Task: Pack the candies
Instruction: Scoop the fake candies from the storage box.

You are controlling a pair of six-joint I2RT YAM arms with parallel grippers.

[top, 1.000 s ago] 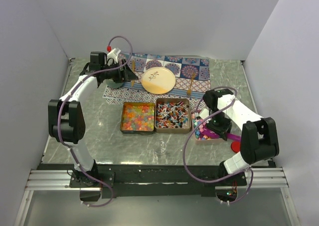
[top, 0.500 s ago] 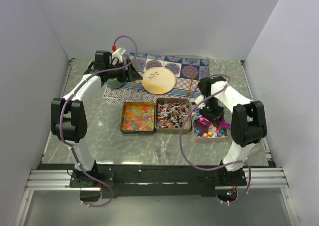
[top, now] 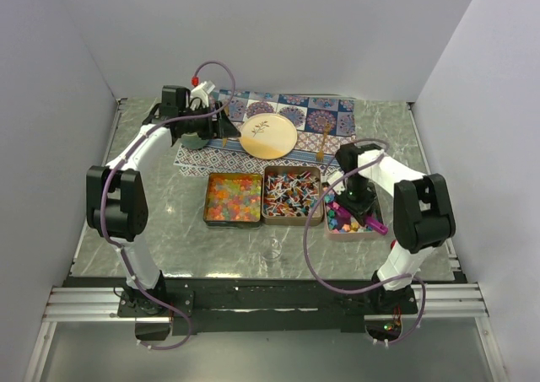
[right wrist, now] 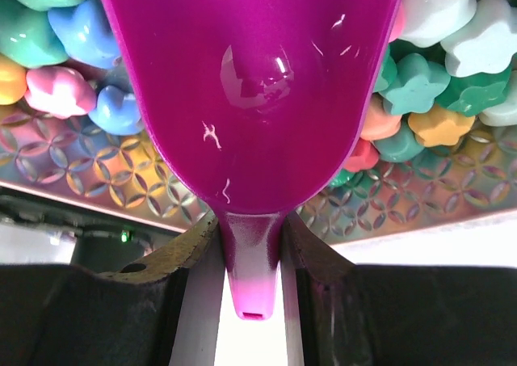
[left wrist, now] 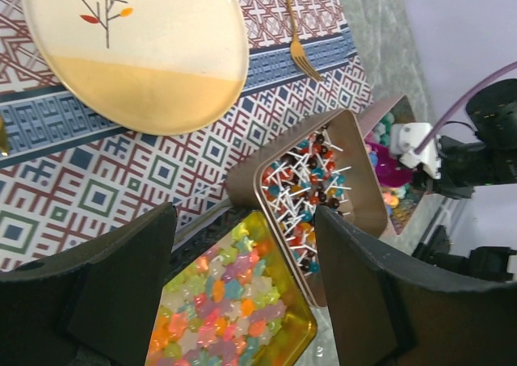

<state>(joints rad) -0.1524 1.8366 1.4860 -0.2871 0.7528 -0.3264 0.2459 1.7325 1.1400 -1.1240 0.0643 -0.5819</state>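
Right gripper [right wrist: 252, 249]: pinching purple scoop [right wrist: 258, 75] by its handle, bowl among star candies [right wrist: 428, 99], tin [right wrist: 81, 180] wall close beside (scoop mouth cut off). Left gripper [left wrist: 242, 277]: spread wide, empty, over placemat [left wrist: 121, 180].

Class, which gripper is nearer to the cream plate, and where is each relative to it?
Left. The left gripper hangs just beside the plate's left edge; the right gripper is well off to its near right, over the star candies, holding the purple scoop.

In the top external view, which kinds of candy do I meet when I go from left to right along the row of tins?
orange-yellow-red gummies → red-blue-white wrapped pieces → pastel star-like pieces
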